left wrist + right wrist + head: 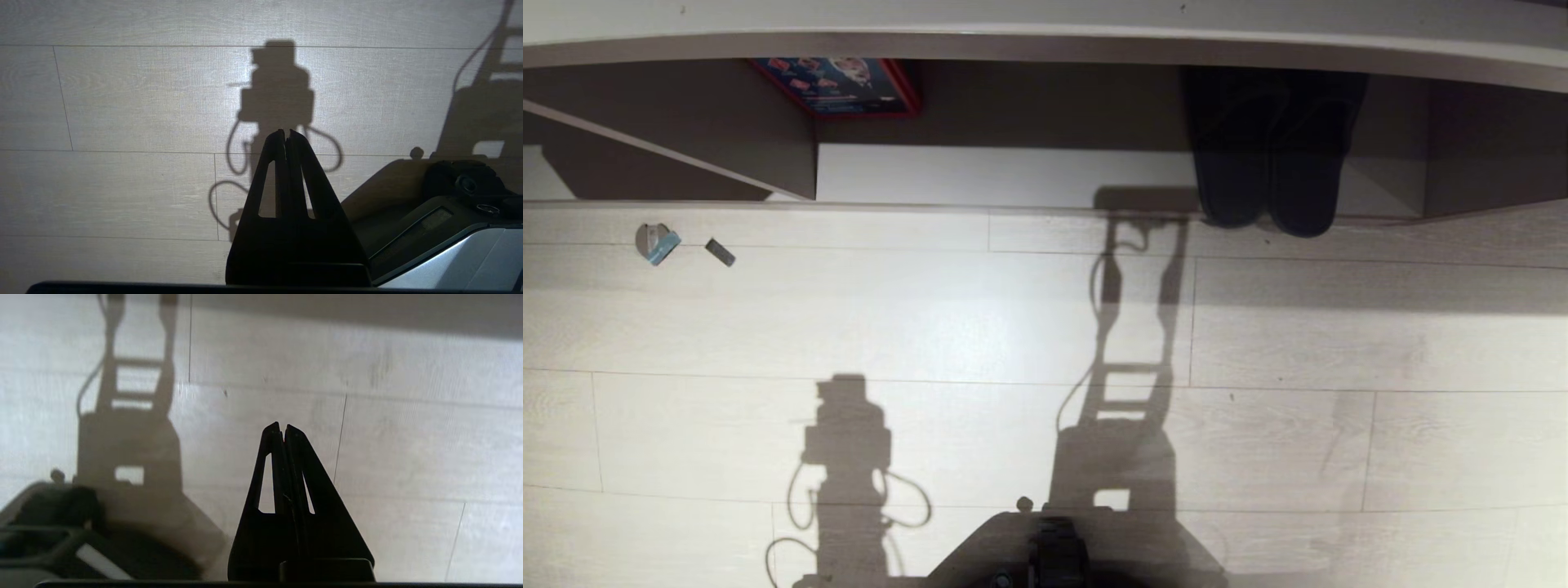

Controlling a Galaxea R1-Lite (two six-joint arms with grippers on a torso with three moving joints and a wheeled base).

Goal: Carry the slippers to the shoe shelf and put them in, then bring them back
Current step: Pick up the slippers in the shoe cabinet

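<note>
The dark slippers [1270,163] lie side by side in the right part of the shoe shelf [1005,175], heels poking out over its front edge onto the floor line. Neither arm shows in the head view, only their shadows on the floor. In the left wrist view my left gripper [285,132] hangs over bare floor, shut and empty. My right gripper [282,426] is shut too, nothing between its fingers, also above pale floorboards away from the slippers.
A red-edged colourful box [837,86] lies deep in the shelf bay at the left. An upright divider panel [686,155] stands left of it. Small scraps [658,242] and a dark chip [720,252] lie on the floor. My base [1058,555] sits at the bottom.
</note>
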